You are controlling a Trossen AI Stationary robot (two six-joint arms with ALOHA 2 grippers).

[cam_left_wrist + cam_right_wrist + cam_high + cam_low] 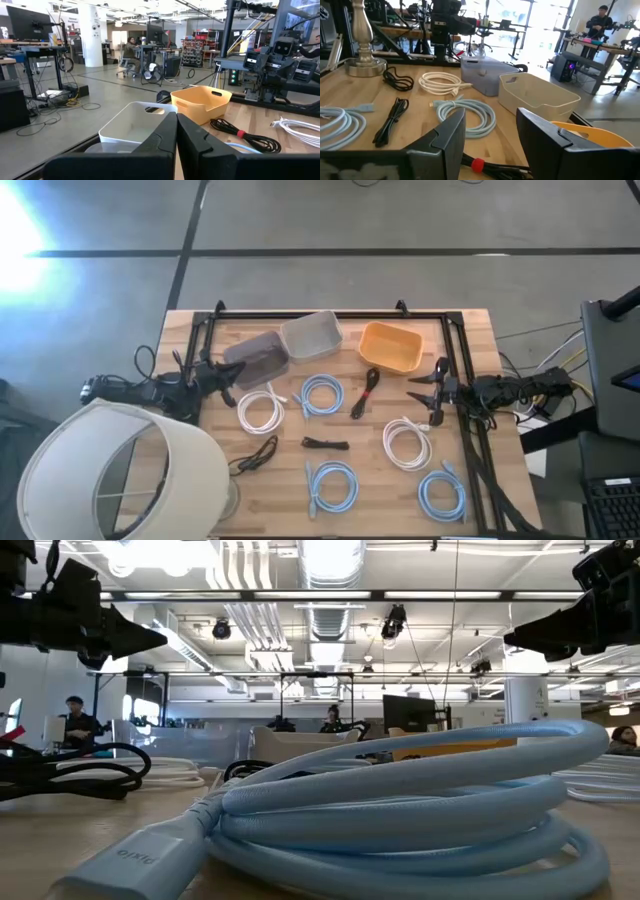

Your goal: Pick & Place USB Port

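Seen from above, the right gripper point(424, 391) hangs by the table's point(470, 330) right edge, facing its middle. The tied black cable point(365, 392), which I take as the USB lead, lies just beyond its tips, long axis running from the orange bin point(389, 345) toward the front. The left gripper point(226, 377) is well apart from it, so the right arm is nearer. I count three bins, three blue coils, two white coils and three black cables.

At table height, a blue coil point(400, 800) fills the foreground, with both grippers raised above the table.

From the left wrist, the fingers point(192, 142) are pressed together on nothing.

From the right wrist, the fingers point(445, 132) stand apart, empty, the cable's red tie point(477, 164) between and beyond them.
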